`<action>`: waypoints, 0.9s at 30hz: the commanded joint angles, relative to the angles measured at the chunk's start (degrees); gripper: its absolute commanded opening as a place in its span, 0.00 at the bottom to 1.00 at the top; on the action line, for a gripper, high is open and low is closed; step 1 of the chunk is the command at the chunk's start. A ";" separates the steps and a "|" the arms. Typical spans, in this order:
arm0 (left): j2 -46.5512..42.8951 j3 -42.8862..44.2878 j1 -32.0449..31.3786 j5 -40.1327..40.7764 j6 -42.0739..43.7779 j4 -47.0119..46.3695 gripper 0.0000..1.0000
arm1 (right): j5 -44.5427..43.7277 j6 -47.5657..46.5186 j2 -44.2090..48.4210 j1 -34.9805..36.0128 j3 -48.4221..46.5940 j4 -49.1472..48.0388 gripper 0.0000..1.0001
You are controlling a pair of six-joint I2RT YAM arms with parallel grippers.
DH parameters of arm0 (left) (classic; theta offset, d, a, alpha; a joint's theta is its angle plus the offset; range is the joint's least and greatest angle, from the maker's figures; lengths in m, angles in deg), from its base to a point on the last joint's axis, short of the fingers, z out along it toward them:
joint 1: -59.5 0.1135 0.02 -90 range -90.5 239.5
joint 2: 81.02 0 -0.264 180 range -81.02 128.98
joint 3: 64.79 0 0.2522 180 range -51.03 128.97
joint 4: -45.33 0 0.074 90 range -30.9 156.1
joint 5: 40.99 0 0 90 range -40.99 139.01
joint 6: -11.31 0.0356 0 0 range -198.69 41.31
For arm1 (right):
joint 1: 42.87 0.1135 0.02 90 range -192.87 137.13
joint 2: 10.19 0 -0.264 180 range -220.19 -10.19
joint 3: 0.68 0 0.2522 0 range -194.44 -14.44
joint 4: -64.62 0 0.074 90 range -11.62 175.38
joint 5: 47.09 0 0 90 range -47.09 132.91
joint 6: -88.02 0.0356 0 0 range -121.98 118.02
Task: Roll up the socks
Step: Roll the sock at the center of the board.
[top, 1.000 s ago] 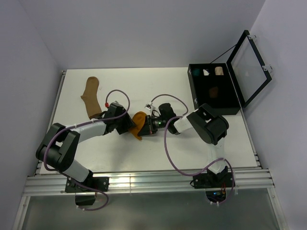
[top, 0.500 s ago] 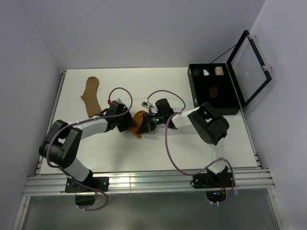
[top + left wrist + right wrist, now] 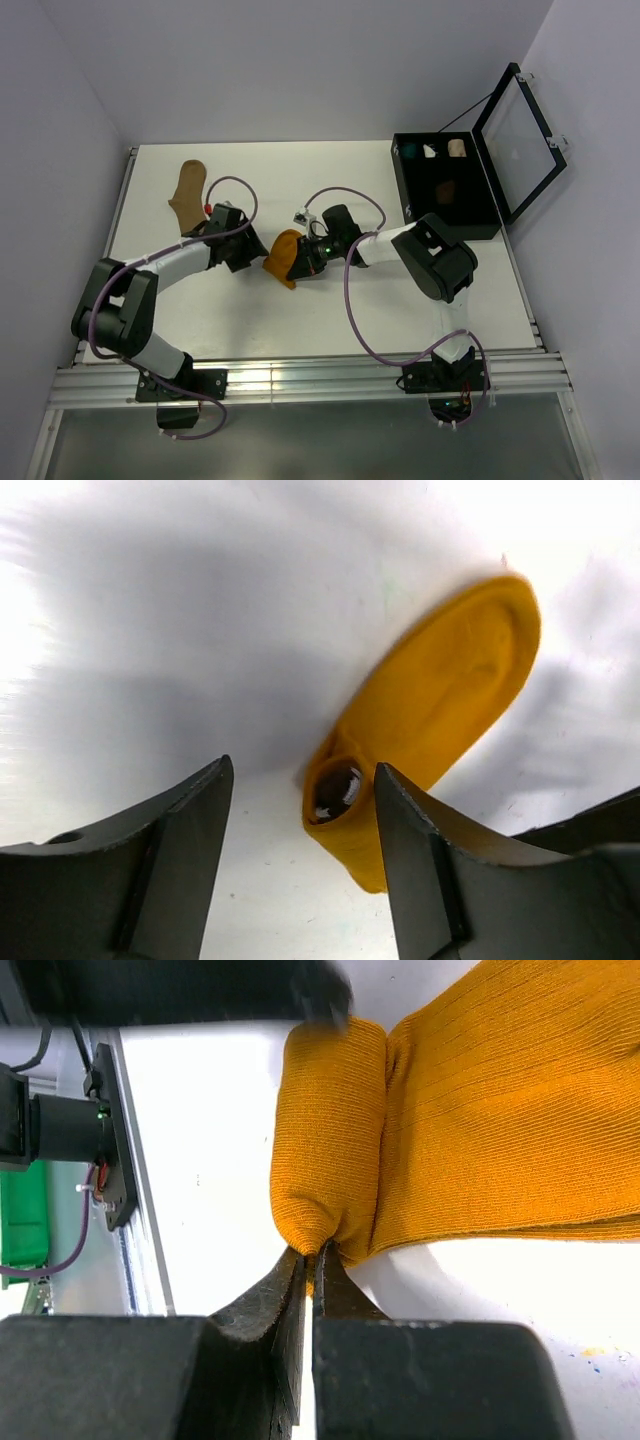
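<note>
1. Right gripper [image 3: 312, 1260]: fingers pressed together, pinching a thin fold at the edge of the mustard sock [image 3: 450, 1110], which lies mid-table just beyond the arms. One end is turned over into a short roll [image 3: 328, 1140].
2. Left gripper [image 3: 300, 775]: fingers spread, holding nothing, just beside the sock's rolled end and apart from it.
3. Risk: the pinch takes only a sliver of fabric, so a pull could slip it free and let the roll spring open.
4. Risk: with the left gripper off the fabric, nothing pins the sock, so the whole sock may slide on the table [image 3: 300, 320] rather than roll.
5. Tan sock [image 3: 187, 196]: flat and unrolled at far left, its near end right by the left gripper's wrist.
6. Case [image 3: 455, 231]: far right, lid [image 3: 515, 140] open. The far row holds a teal bundle [image 3: 407, 152], a white bundle [image 3: 430, 151] and a cream bundle [image 3: 458, 147].
7. A middle compartment holds a brown item [image 3: 447, 190], possibly a rolled sock, though it is too small to tell.
</note>
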 commanded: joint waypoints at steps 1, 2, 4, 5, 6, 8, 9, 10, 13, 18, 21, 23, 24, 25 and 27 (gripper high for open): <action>-3.08 4.52 1.36 1.43 3.05 2.15 0.63 | -0.81 -1.97 0.39 -0.19 -1.50 1.45 0.00; -2.64 5.41 1.36 1.25 3.41 2.59 0.62 | -0.63 -2.06 0.39 -0.19 -1.50 1.53 0.00; -1.07 7.86 1.36 0.46 4.55 2.95 0.61 | -0.81 -2.32 0.31 -0.11 -1.58 1.79 0.00; -0.45 8.49 1.36 -0.06 4.90 2.77 0.59 | -0.81 -2.41 0.31 -0.11 -1.67 1.88 0.00; 0.17 9.10 1.36 -1.03 5.08 2.34 0.58 | -0.89 -2.41 0.39 -0.11 -1.67 1.80 0.00; 2.10 10.95 1.36 -2.61 5.87 1.46 0.56 | -1.07 -2.68 0.48 -0.11 -1.85 2.23 0.00; 2.80 11.30 1.36 -4.36 6.05 0.76 0.54 | -0.98 -2.76 0.48 -0.11 -1.94 2.41 0.00; 4.20 12.09 1.36 -5.42 6.40 -0.38 0.53 | -0.98 -2.76 0.39 -0.11 -1.94 2.32 0.00; 7.90 14.29 1.28 -8.49 6.49 -0.92 0.51 | -1.25 -2.94 0.31 0.07 -2.20 2.67 0.00; 13.69 16.92 0.31 -9.65 6.31 -1.54 0.49 | -1.51 -3.29 0.04 0.42 -2.64 3.11 0.00; 15.72 17.89 -0.22 -9.39 6.31 -1.80 0.49 | -1.34 -3.55 0.13 0.60 -2.90 3.55 0.00; 16.61 18.42 -0.74 -9.38 6.40 -1.63 0.48 | -1.16 -4.17 0.13 0.68 -3.43 4.17 0.00; 17.22 18.77 -0.83 -9.47 6.40 -1.45 0.48 | -0.98 -4.43 0.30 0.77 -3.78 4.34 0.00; 17.40 18.77 -1.01 -9.47 6.40 -1.54 0.48 | -0.98 -4.78 0.39 0.77 -3.96 4.95 0.00; 17.84 18.95 -1.27 -9.21 6.40 -1.54 0.48 | -0.90 -5.22 0.66 0.86 -4.74 5.66 0.00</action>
